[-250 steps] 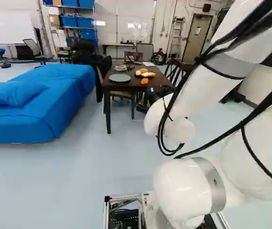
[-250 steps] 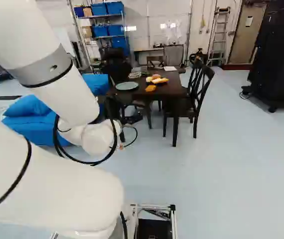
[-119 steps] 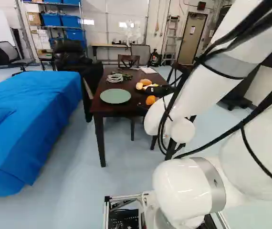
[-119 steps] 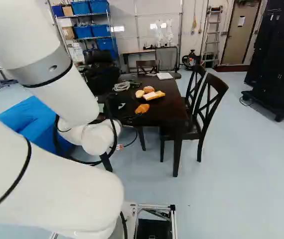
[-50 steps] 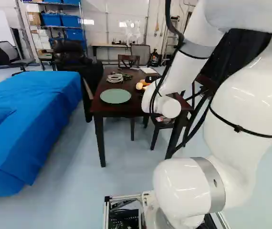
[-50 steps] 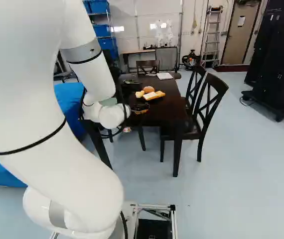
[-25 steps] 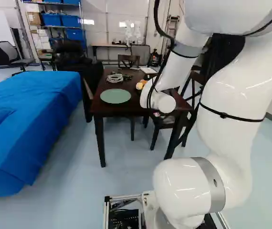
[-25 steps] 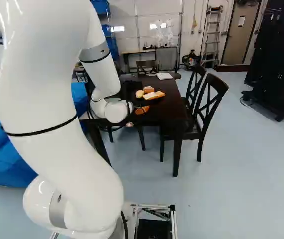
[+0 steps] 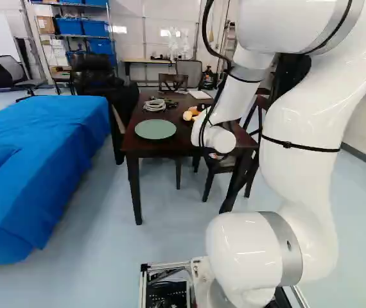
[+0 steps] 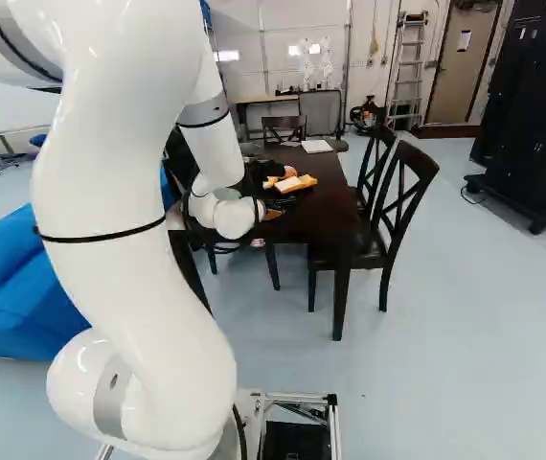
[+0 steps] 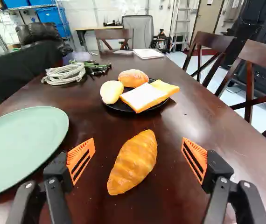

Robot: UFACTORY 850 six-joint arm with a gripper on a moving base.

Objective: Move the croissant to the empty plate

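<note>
Two orange slotted pads (image 11: 78, 159) face each other, spread well apart, so the black two-fingered claw (image 10: 259, 182) is released; take twelve o'clock as straight ahead of it. The golden-brown, ridged croissant (image 11: 134, 163) lies on the dark brown wooden table (image 11: 184, 196), in the gap between the fingers as the wrist view shows it, tabletop showing on both its sides, its length running roughly from seven to one. Toward nine to ten is the round pale green plate (image 11: 25, 142), and the nine-o'clock finger stands between it and the croissant. Near the croissant, at twelve, a round black plate (image 11: 116, 107) carries a browned round bun (image 11: 133, 78), a pale oval roll (image 11: 111, 92) and pale, orange-crusted bread (image 11: 144, 97). Beyond, at eleven, sits a coiled light-grey cable (image 11: 65, 73); farther, at twelve, a flat white pad (image 11: 148, 53). Dark wooden cross-backed chairs (image 11: 256, 59) line the table's edge at one to two. Past the other edge, about nine, is a blue cloth-covered bed (image 9: 38, 154). Far off at one, a white notice (image 10: 464, 40) hangs on a greyish door (image 10: 453, 81), its writing too small to tell.
</note>
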